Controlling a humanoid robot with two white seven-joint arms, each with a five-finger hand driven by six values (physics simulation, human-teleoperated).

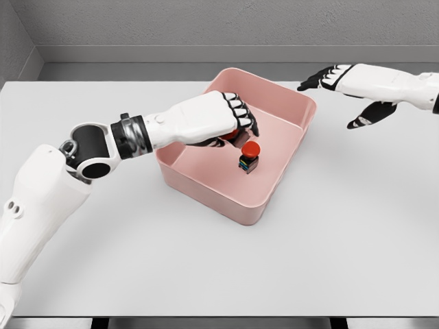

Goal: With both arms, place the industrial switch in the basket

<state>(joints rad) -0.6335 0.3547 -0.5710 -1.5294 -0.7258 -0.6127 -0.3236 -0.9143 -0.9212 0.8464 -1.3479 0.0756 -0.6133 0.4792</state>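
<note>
Industrial switch (249, 157) sits upright inside pink basket (285, 179), red button up. Placement step isn't done yet. Left hand (223, 118) hovers just above it, fingers curled, holding a second red-topped switch. Right hand (346, 86) spread, beyond basket's far corner. You next release that switch and lift left clear.

Basket (206, 186) sits on the tabletop (343, 240), near centre, toward the far edge, turned at an angle to the table edges. Industrial switch (249, 157) stands upright inside the basket, on its floor, roughly mid-basket. Left robot hand (230, 118) reaches in over the basket's left rim, just behind and left of the switch. Right robot hand (343, 86) is above the tabletop, right of the basket, apart from it.
</note>
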